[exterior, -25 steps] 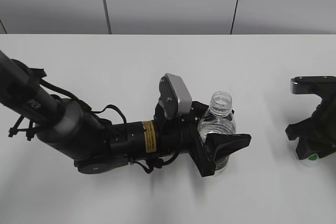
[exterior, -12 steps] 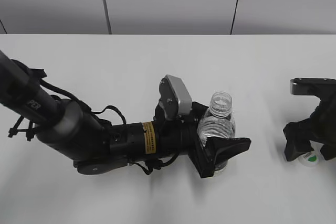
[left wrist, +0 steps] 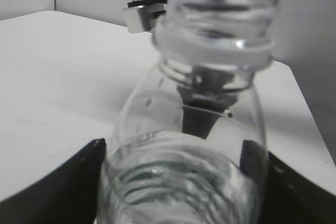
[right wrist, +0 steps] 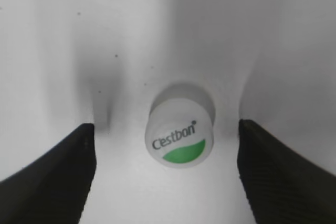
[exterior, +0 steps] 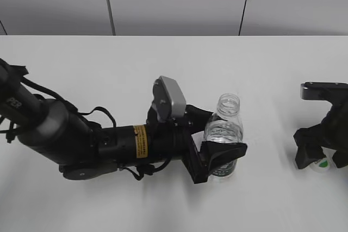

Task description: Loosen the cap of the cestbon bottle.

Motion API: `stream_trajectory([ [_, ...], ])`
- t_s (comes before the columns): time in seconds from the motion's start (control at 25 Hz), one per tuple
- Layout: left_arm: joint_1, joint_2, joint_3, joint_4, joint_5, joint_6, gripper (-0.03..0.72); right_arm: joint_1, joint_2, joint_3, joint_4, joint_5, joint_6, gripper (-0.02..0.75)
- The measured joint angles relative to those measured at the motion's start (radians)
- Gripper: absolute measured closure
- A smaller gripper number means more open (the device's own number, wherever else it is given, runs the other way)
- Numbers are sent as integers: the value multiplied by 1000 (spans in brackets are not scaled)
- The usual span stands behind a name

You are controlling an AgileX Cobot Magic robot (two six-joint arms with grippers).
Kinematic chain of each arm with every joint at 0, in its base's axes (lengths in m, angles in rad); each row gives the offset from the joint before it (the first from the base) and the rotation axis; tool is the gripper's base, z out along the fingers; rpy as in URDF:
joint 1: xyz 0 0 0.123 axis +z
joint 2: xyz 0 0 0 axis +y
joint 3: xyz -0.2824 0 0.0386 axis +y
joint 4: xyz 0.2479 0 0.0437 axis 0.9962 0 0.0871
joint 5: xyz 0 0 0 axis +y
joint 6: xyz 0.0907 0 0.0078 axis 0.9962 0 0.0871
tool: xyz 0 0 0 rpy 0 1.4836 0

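The cestbon bottle [exterior: 223, 134] stands upright on the white table, its threaded neck [left wrist: 218, 24] bare and uncapped. My left gripper [exterior: 227, 130] has a black jaw on each side of the bottle's ribbed body [left wrist: 178, 182]; the jaws look slack, since the gripper has slid back along the bottle. The white cap [right wrist: 181, 132], with its green half-circle and lettering facing up, lies on the table at the far right [exterior: 322, 163]. My right gripper [right wrist: 165, 125] hovers over it, open, with the cap free between the jaws. It also shows in the exterior view [exterior: 321, 153].
A grey panelled wall [exterior: 174, 4] runs behind the table's far edge. The left arm [exterior: 81, 139] with its cables lies low across the left half of the table. Bare table surface [exterior: 272, 107] separates the bottle from the cap.
The left arm has drawn back to the left while the bottle stayed almost in place. The right gripper's jaws have spread around the cap, which stays on the table.
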Motion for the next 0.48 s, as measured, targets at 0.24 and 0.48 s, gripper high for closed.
stream_trajectory([
  [0.24,46,-58,84,34,-1,-1,90,0,0,0,1,2,1,109],
  [0.48,102,-124,189,67,-3,-3,95,0,0,0,16,2,1,117],
])
